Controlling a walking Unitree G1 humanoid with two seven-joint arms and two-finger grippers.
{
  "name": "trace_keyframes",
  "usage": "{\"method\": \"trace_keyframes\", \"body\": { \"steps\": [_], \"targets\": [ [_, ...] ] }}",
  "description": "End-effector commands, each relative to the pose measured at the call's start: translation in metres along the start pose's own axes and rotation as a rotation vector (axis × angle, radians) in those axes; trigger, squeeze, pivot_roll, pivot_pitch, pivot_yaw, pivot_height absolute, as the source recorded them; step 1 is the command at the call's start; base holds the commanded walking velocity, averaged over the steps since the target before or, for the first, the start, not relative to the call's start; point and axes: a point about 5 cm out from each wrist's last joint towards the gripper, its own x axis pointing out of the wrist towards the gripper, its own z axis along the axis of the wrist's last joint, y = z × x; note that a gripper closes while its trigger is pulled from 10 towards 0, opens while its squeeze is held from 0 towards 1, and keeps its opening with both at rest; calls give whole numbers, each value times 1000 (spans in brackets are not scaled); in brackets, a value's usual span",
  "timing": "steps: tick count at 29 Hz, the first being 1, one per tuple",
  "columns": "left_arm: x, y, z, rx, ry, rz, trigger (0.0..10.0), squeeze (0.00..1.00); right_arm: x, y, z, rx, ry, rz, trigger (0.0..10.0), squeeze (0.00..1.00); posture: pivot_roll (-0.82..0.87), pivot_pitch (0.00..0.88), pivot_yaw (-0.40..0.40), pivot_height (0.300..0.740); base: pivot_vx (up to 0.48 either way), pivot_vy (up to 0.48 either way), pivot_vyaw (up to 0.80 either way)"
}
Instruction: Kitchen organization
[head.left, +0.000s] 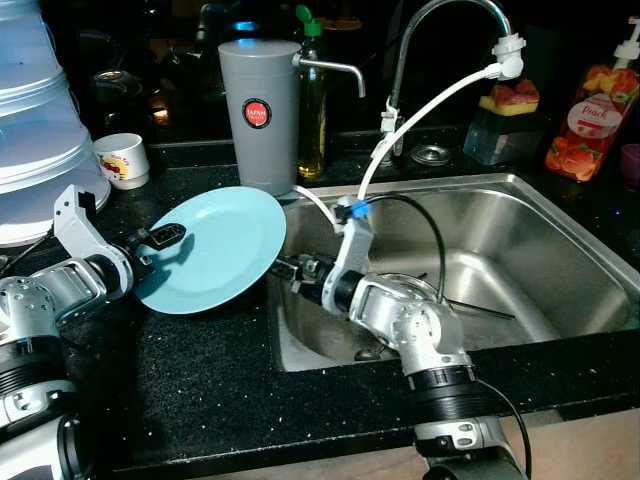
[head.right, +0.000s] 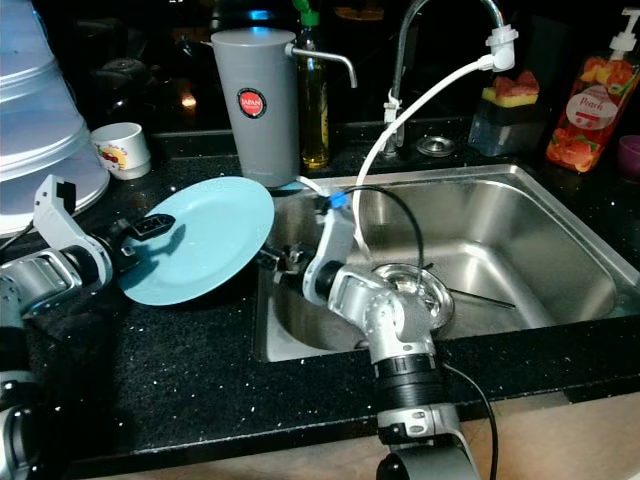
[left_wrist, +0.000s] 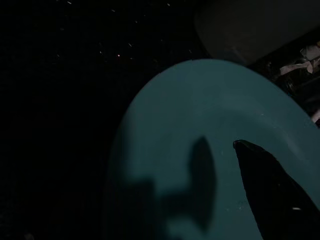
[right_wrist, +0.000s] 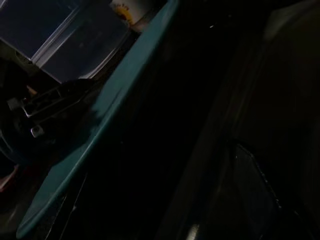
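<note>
Left eye view: blue plate (head.left: 215, 250) is held tilted over the black worktop (head.left: 200, 390), its right rim overhanging the sink (head.left: 560, 260) edge. Left pincer (head.left: 160, 240) is open around the plate's left rim, one finger hovering above the top face; left wrist view confirms a black finger (left_wrist: 270, 185) above the plate surface. Right pincer (head.left: 290, 270) sits at the plate's right edge just inside the sink, but I cannot tell whether its fingers are spread or clamped; right wrist view is too dark and just shows the plate rim edge-on.

Judgement: this looks like a handover or a two-arm carry of the plate away from the sink. To do it well:
- confirm one firm rim grip before the other lets go
- keep the tilt shallow, since a wet glazed plate may slip
- steer clear of the grey canister (head.left: 260, 115) and cup (head.left: 122, 160) behind
- watch the white hose (head.left: 420, 115) near the right arm
</note>
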Motion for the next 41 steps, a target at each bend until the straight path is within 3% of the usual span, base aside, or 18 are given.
{"method": "trace_keyframes", "body": {
  "steps": [1,2,3,4,23,31,34,37,41],
  "targets": [
    [6,15,-29,-40,131,65,10000,0,6,13,-3,61,-5,45,10000,0,16,64,35,740,0,0,0],
    [7,15,-28,-38,127,61,10000,0,6,14,-3,67,-6,44,10000,0,16,64,35,740,0,0,0],
    [7,15,-27,-46,105,53,3882,0,6,13,-3,69,-6,39,10000,0,16,64,35,740,0,0,0],
    [7,14,-26,-53,89,42,0,0,6,13,-2,70,-7,36,10000,0,19,64,36,740,0,0,0],
    [5,15,-16,-137,-25,-3,0,0,4,9,1,92,-16,12,10000,0,21,64,42,740,0,0,0],
    [-8,5,16,-196,-278,-142,0,0,0,-8,20,95,-97,-68,10000,0,17,58,41,740,0,0,0],
    [-11,1,21,-196,-309,-183,0,0,-2,-12,24,94,-112,-84,10000,0,17,56,40,740,0,0,0],
    [-20,-13,30,-179,-383,-333,0,0,-7,-23,35,97,-159,-130,10000,0,18,53,37,740,0,0,0],
    [-25,-18,34,-178,-420,-393,0,0,-8,-26,40,103,-183,-147,10000,0,18,53,37,740,0,0,0]
  ]
}}
